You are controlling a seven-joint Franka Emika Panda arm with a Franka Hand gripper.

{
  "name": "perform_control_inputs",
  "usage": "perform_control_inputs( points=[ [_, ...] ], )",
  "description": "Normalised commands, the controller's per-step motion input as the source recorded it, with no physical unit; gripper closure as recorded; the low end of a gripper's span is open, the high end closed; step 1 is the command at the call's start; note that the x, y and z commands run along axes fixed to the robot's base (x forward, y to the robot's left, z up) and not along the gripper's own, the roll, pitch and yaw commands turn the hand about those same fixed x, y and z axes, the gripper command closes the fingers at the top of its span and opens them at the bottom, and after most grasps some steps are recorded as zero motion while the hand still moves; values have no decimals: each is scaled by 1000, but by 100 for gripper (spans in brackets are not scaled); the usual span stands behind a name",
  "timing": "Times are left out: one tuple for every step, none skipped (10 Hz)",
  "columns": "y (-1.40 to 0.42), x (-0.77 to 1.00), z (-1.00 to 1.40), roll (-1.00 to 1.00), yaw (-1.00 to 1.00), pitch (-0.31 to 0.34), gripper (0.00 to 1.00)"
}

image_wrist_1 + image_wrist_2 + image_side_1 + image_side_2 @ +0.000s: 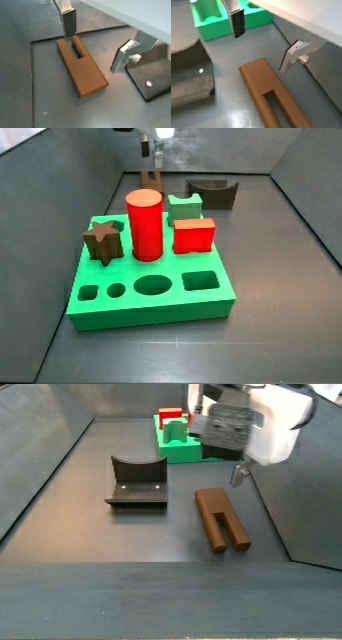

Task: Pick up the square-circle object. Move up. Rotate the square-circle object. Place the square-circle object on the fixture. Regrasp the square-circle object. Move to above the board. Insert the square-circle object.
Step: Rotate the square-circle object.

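The square-circle object is a long brown bar with a slot at one end. It lies flat on the grey floor and shows in both wrist views and both side views. My gripper is open and empty, a little above the bar, with its fingers on either side of the bar's end. The gripper also shows in a wrist view and a side view. The dark fixture stands beside the bar. The green board lies beyond.
On the board stand a red cylinder, a brown star peg, a red cube and a green notched block. Grey walls enclose the floor on the sides.
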Motion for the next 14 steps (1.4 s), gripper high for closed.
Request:
perform_control_inputs(
  points=[
    [-5, 19, -31, -1, 1000, 2, 0],
    [-5, 19, -31, -1, 1000, 2, 0],
    [-5, 19, -31, -1, 1000, 2, 0],
    [-5, 20, -31, -1, 1000, 3, 0],
    [-5, 20, -31, -1, 1000, 3, 0],
    [-5, 20, -31, -1, 1000, 3, 0],
    [-5, 20, -31, -1, 1000, 3, 0],
    [-5, 20, -30, -1, 1000, 4, 0],
    [-5, 20, -30, -2, 1000, 4, 0],
    [-5, 20, -30, -2, 1000, 5, 0],
    [-5, 20, -30, -2, 1000, 6, 0],
    [-5, 20, -30, -3, 1000, 7, 0],
    [-5, 20, -30, -3, 987, 9, 0],
    [-5, 20, -30, -3, 729, 9, 0]
  ],
)
